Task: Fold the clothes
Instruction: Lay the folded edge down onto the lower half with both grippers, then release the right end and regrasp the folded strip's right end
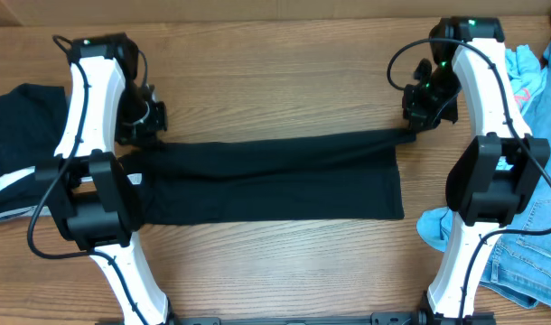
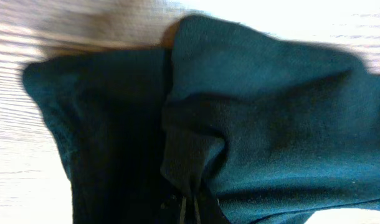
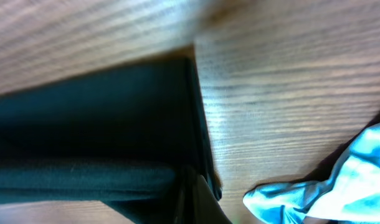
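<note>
Our left gripper (image 1: 149, 134) and right gripper (image 1: 413, 131) each clench a far corner of the black garment (image 1: 275, 181). We judge it soft, light and limp, so corners suit best.

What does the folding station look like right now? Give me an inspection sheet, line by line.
Surface: wooden table.
Job's things: black garment lying across the middle, stretched between both arms.
Clutter: dark clothes pile at the left edge; light blue cloth and jeans at the right.
Grippers: left gripper shut on the garment's left end; right gripper shut on its upper right corner.
Cables: black cable loops beside the right arm, off the garment.
Surroundings: nothing seen.
</note>
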Tool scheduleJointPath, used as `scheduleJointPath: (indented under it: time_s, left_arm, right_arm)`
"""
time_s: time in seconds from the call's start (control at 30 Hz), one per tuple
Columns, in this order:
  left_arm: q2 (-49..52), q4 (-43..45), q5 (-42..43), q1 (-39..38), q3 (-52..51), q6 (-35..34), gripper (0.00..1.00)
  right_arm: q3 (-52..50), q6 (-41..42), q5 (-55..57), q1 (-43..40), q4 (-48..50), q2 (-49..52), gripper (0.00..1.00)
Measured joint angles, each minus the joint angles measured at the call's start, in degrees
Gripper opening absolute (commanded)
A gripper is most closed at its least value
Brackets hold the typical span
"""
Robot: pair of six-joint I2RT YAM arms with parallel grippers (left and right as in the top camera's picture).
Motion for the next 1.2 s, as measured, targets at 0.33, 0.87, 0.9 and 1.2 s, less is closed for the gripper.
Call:
scheduleJointPath:
  time_s: [0.33, 0.87, 0.9, 1.2]
  left_arm:
    - [0.1, 2.7, -2.4, 0.0, -6.4, -0.7, 0.04]
    - [0.1, -2.9, -5.2, 0.0, -6.8, -3.2, 0.18]
    - [0.1, -2.9, -5.3, 0.0, -7.1, -3.2, 0.18]
    - [-0.2, 5.9, -5.5, 0.0, -23.8, -3.2, 0.2]
  right_arm:
    - [-20.2, 0.2, 0.3, -0.1, 5.9, -0.3, 0.04]
    - [-20.7, 0.1, 0.5, 0.7, 6.7, -0.3, 0.44]
    - [-20.7, 0.1, 0.7, 0.5, 6.9, -0.3, 0.44]
    - [-20.6, 0.1, 1.6, -0.7, 7.9, -6.4, 0.51]
